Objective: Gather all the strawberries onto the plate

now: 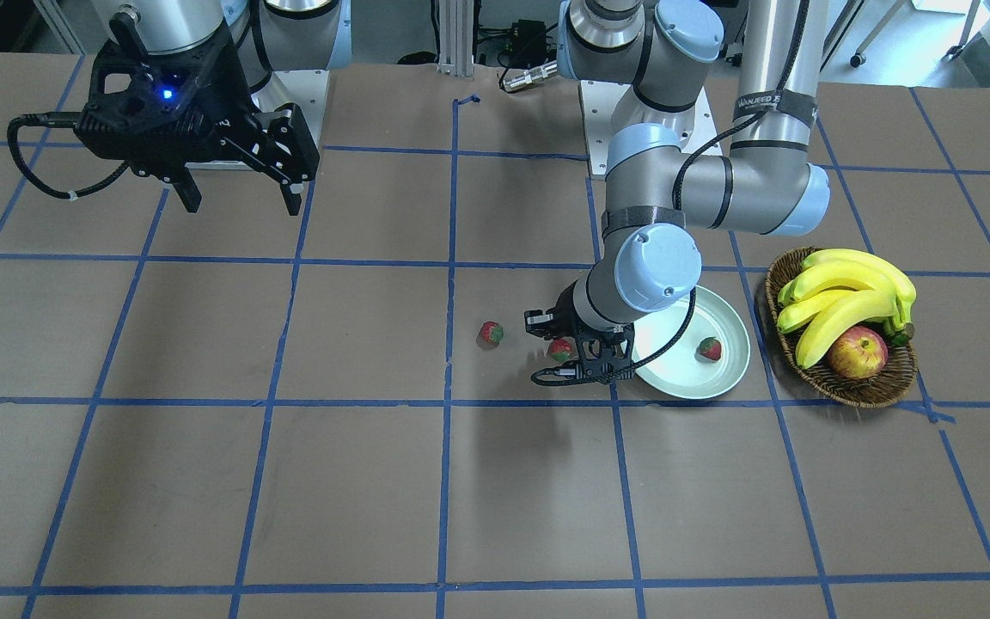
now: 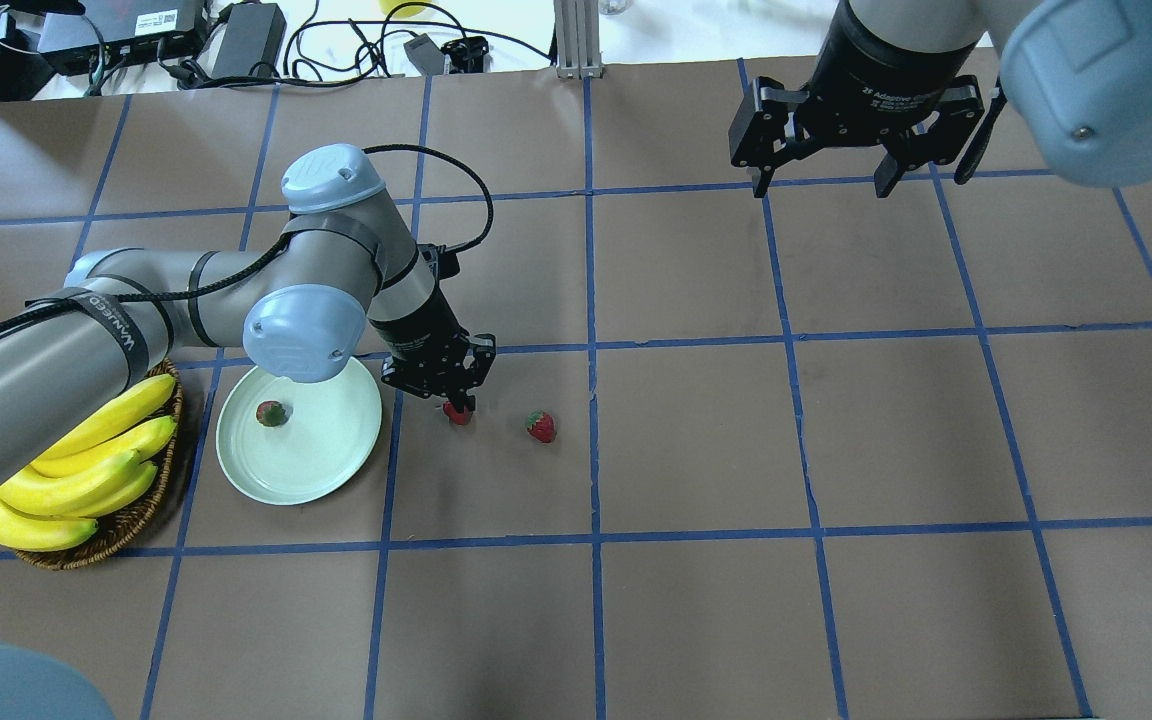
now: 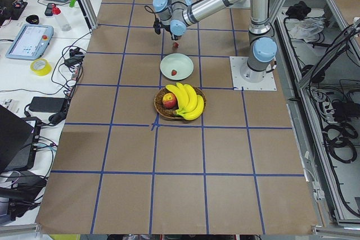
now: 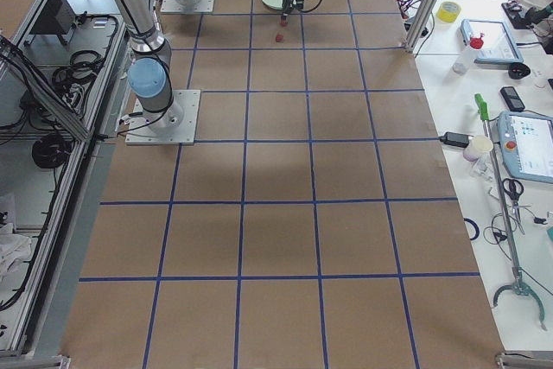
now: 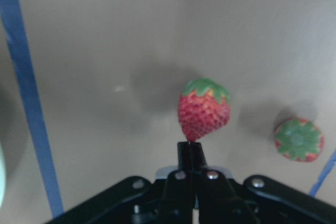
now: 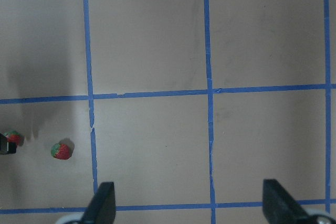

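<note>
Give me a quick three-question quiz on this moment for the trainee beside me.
1. True or false: the left gripper is open and empty.
2. How many strawberries lie in the plate? A) none B) one C) three
3. Fill in: the wicker basket holds bananas and an ____.
Key: 1. False: it is shut above a strawberry. 2. B: the lone strawberry. 3. apple.

Pale mint plate point(image 2: 306, 470) holds one strawberry point(image 2: 271, 413); second strawberry point(image 2: 457, 413) on table below left gripper point(image 2: 456, 402) beside plate; third strawberry point(image 2: 540, 426) lies just beyond.
</note>
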Tool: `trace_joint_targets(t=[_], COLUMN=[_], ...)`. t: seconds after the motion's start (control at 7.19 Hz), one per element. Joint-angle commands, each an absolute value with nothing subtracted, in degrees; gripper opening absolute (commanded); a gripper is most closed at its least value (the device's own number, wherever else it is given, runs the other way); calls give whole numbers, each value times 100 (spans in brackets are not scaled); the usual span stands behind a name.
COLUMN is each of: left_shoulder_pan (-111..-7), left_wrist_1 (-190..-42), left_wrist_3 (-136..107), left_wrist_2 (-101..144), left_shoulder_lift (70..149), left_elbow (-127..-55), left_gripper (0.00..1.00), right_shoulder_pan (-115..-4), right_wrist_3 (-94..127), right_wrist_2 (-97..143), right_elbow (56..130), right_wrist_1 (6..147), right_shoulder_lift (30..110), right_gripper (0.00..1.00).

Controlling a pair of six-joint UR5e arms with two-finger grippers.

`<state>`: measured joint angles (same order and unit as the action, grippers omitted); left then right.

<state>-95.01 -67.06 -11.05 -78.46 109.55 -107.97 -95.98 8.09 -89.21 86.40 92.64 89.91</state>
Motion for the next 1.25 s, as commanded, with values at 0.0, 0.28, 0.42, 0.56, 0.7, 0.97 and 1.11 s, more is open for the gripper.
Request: trace_joint_targets(t=[0.0,0.28,0.42,0.56,0.7,0.97,1.11], left_shoulder_pan=[-9501,-9501,-9501,-9501,-9501,-9501,-9501], left_wrist_1=[-6663,-6645,-6636,-6618,-6601,-6601,-6609], left_wrist_3=[-1151,-1055,-1046,-1046,-1063,-1090,-1116], left_wrist_2=[-7883,-7910,-7928,-7928,-7928,-7910,-7901], left_shoulder_lift=[11021,11056,11152,11258,11337,11434,11443], left_elbow=[-10784,-10819,-10819,-10819,-10819,-10828,-10846], left_gripper=[100,100,100,100,97,85,65], right_shoulder_pan=[-9606,-9615,-9607,-9624,-9607,-9606,-9598], right_wrist_3=[809,809,809,809,809,844,844], right_wrist_2=[-8912,-8912,-8912,-8912,-8912,-8912,-8912], right_elbow=[8640,8640,8640,8640,8640,8640,8640], right_wrist_1=[9264,9255,9246,9246,9237,9237,9237], right_shoulder_lift=[8983,8991,9000,9000,8991,8982,8982], right_gripper=[100,100,100,100,100,100,100])
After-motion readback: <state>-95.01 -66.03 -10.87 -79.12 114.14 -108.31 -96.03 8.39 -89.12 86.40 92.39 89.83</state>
